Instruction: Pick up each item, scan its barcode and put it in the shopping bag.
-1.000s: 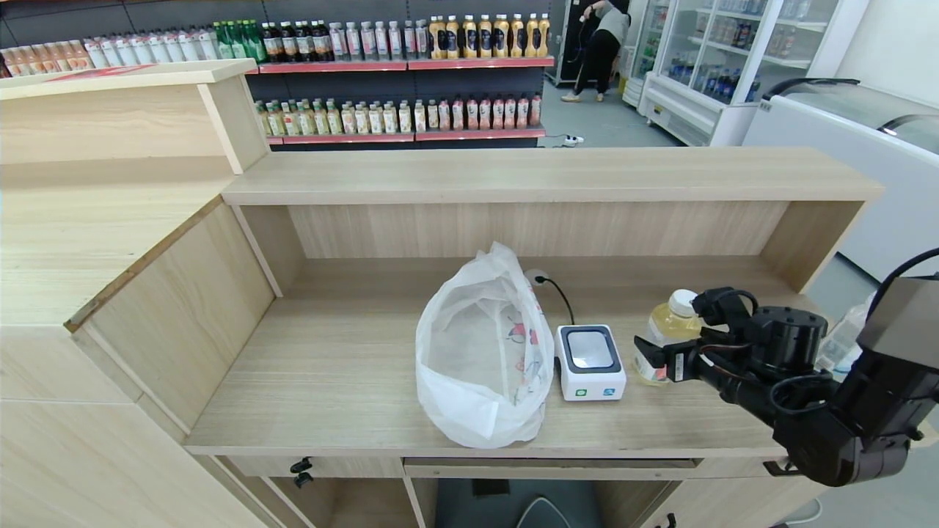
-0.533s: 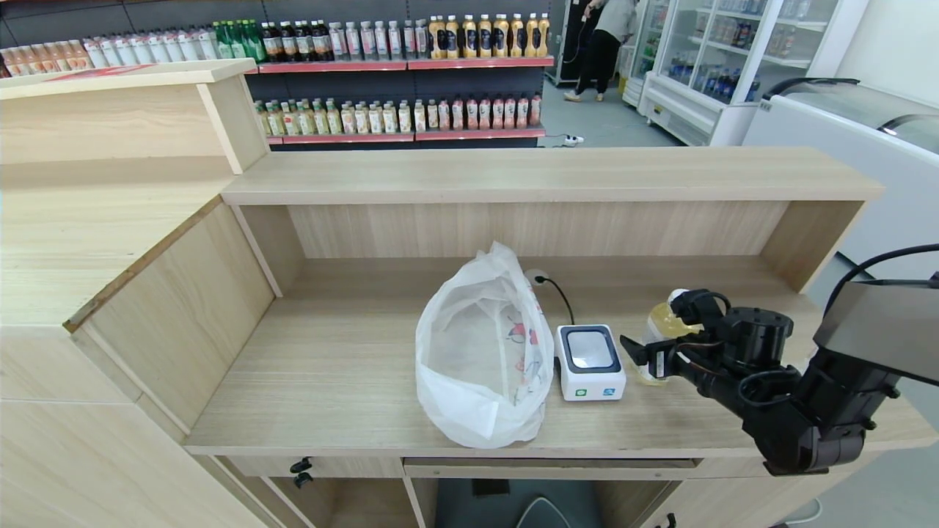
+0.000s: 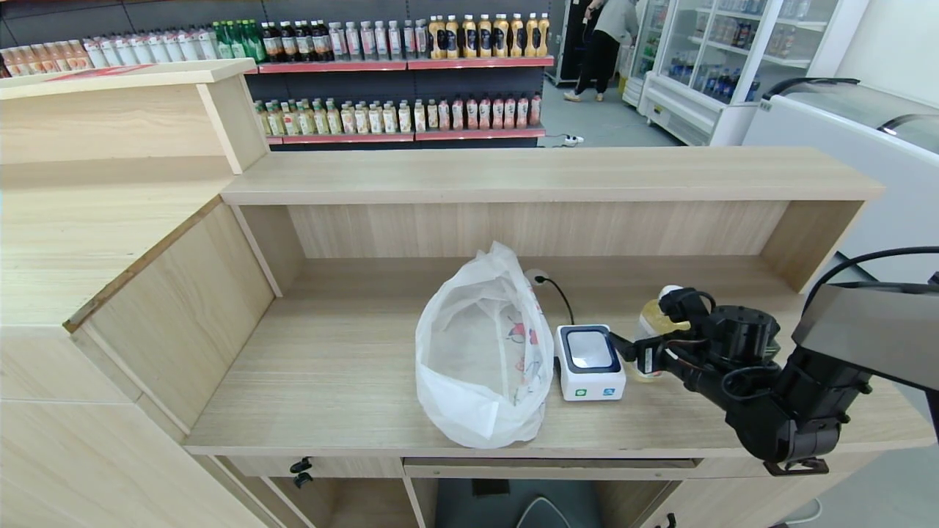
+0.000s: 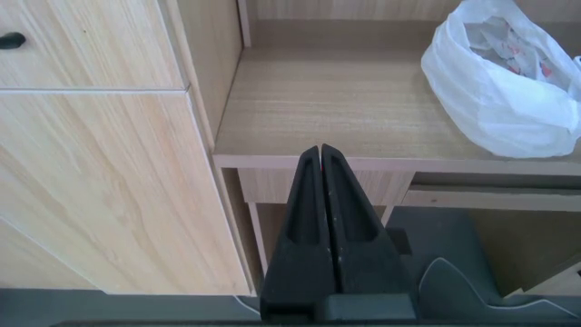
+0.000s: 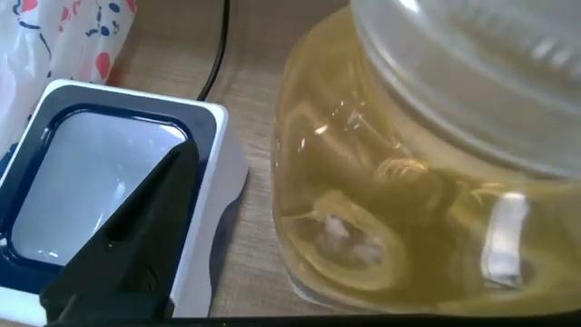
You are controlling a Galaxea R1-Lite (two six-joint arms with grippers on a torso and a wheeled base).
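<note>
Bottle of yellow drink [image 3: 645, 317] sat between the widely spread fingers of the right gripper [image 3: 649, 330], which had yet to clamp its sides. It stood just beside the scanner [image 3: 589, 359], likely to be gripped so its barcode could be brought over the glass window. On the scanner's far side the shopping bag [image 3: 477, 352] gaped open to receive it, while the left gripper [image 4: 322, 173], pinched closed and empty, hung beyond the bag, out of the way.

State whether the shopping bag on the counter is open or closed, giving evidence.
Open: the shopping bag lies on the counter with its mouth gaping wide, its inside showing.
</note>
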